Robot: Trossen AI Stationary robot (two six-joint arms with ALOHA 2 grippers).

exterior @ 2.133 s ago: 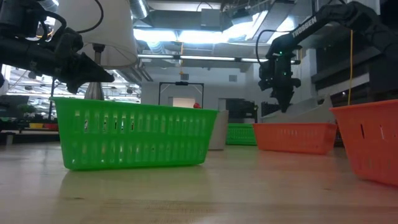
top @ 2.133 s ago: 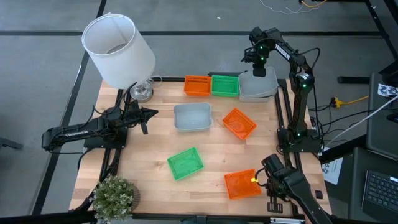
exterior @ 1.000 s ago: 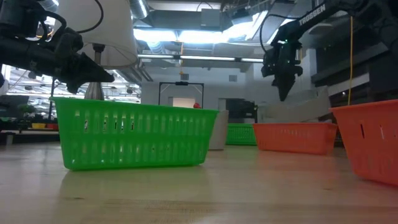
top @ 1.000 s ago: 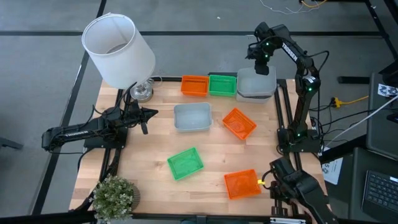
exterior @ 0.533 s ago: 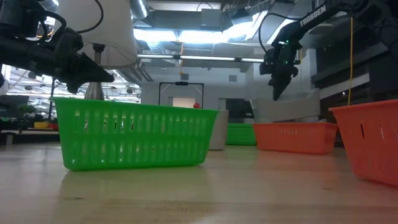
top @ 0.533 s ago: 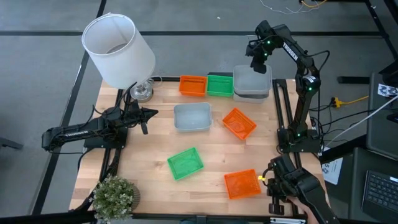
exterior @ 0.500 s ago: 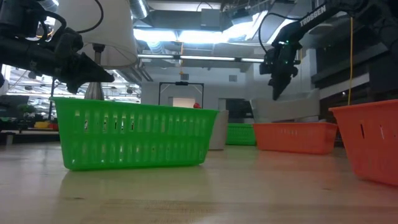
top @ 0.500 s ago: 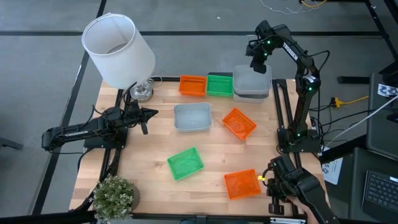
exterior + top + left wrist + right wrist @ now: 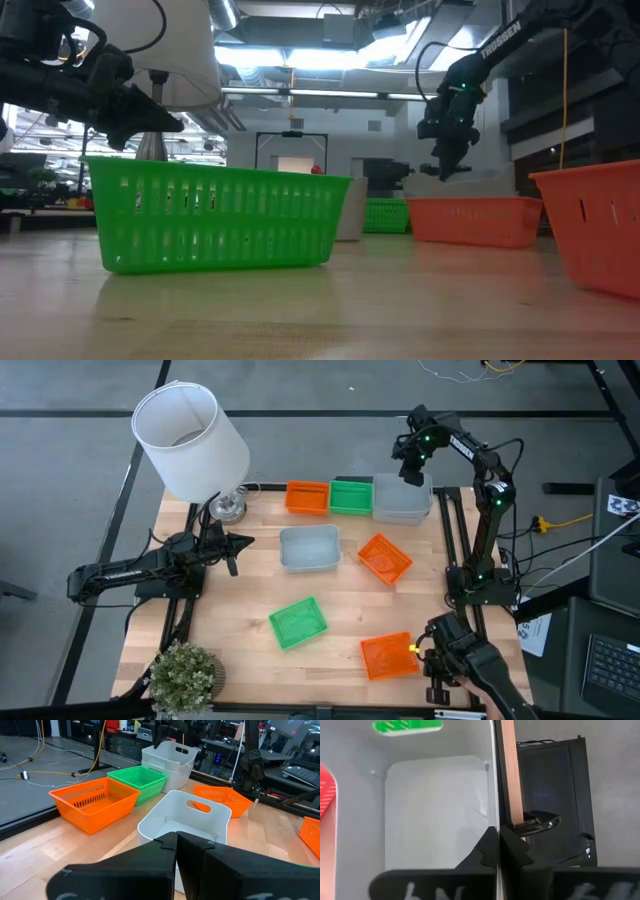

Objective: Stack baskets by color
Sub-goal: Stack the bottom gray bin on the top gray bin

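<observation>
At the far right corner of the table (image 9: 250, 620) we record the right gripper (image 9: 412, 464), fingers closed on the far rim of the upper basket of the grey-white stack (image 9: 402, 500), holding it. That stack looks to be two pale baskets nested, sitting at the table's far edge. Just beside it, in a row along that edge, we list one green basket (image 9: 351, 496) and then one orange basket (image 9: 307, 497), the green one touching or nearly touching the stack.

Over the left side of the table we note the left gripper (image 9: 234, 547), fingers pressed together and empty, pointing toward a single grey-white basket (image 9: 310, 547) near the middle.

Remaining baskets, each lying apart: an orange one set askew (image 9: 384, 557) just right of the single grey-white basket; a green one (image 9: 298, 623) toward the near edge; an orange one (image 9: 389, 656) at the near right.

Other items: a white lampshade (image 9: 190, 440) on a lamp at the far left corner; a small potted plant (image 9: 185, 677) at the near left corner.
</observation>
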